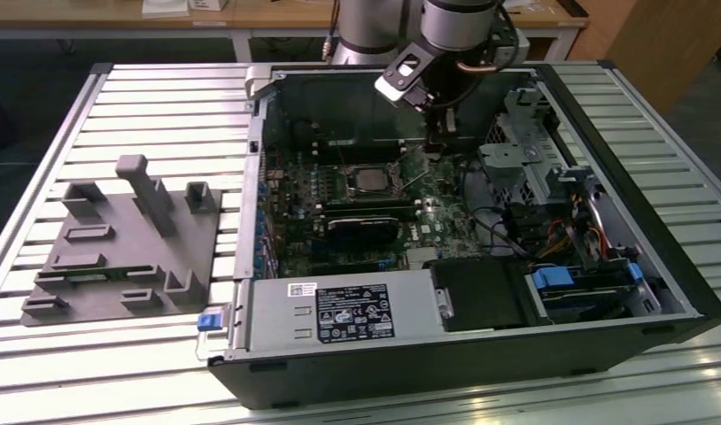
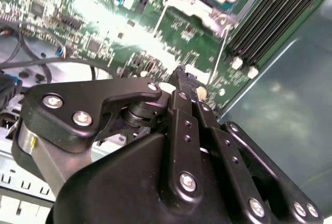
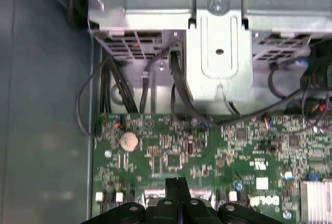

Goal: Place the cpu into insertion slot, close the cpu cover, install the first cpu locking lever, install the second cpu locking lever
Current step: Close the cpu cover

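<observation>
**Pincer (image 1: 435,152) closed, latching not done**

Exterior view: pincer at 2 o'clock of the cpu (image 1: 369,181), which sits in the insertion slot (image 1: 391,173).
Second wrist view: fingertips (image 2: 182,79) together and empty, beside a free locking lever (image 2: 218,53). The cpu cover (image 2: 194,7) looks down.
First wrist view: fingertips over the green motherboard (image 3: 155,156).

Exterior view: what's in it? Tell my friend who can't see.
A robot arm's gripper reaches into an open computer case, near the insertion slot on the green motherboard. A grey fixture sits at the exterior view's left.
</observation>
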